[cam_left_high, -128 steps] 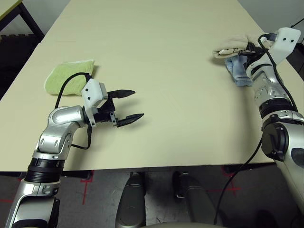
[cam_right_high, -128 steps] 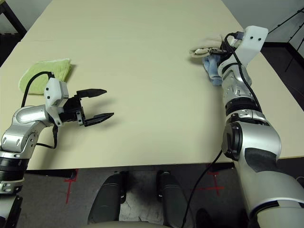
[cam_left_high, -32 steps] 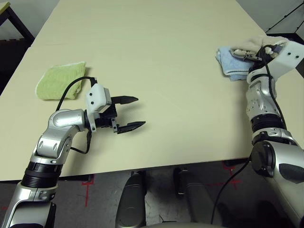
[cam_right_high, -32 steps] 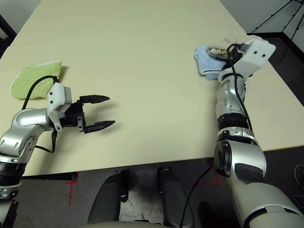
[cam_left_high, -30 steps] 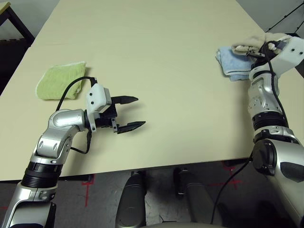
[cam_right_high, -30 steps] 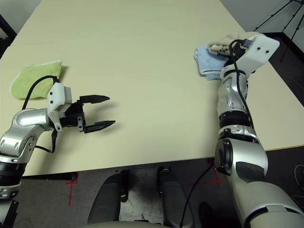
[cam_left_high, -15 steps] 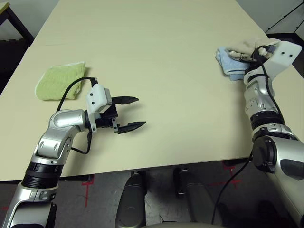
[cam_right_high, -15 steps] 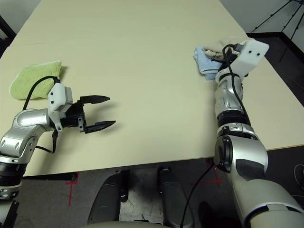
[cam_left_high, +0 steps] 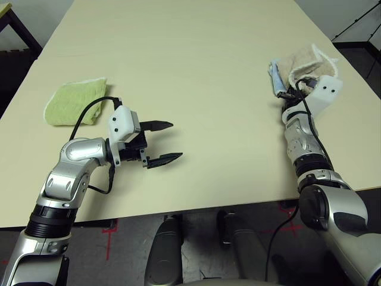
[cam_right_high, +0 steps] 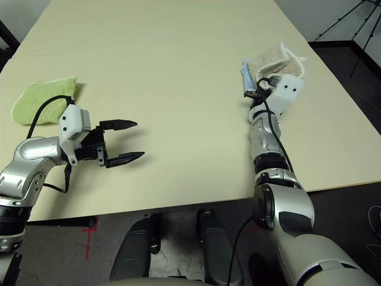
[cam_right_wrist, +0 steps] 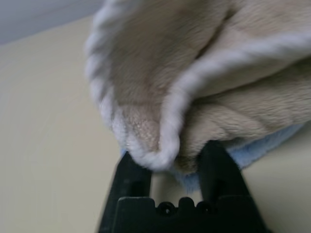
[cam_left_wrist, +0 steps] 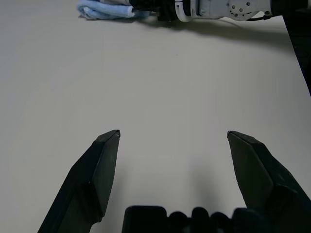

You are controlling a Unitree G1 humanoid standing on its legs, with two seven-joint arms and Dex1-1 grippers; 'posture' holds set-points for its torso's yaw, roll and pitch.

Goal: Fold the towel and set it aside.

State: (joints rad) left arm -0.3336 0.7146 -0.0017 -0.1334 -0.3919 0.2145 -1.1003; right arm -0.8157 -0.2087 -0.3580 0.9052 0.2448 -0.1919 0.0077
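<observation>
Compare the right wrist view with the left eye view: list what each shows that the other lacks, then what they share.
Right wrist view alone: the white trim of the beige towel seen close, its folded edge bulging between the right gripper's fingers.

Left eye view alone: the light green towel on the table's left side, and the left gripper open above bare tabletop.

Both: the beige towel lying on the light blue towel, with the right gripper at their near edge.

Left gripper [cam_left_high: 171,142] hovers wide open near the desk's front edge; right gripper [cam_right_wrist: 177,158], fingers parted, reaches toward the right edge.
</observation>
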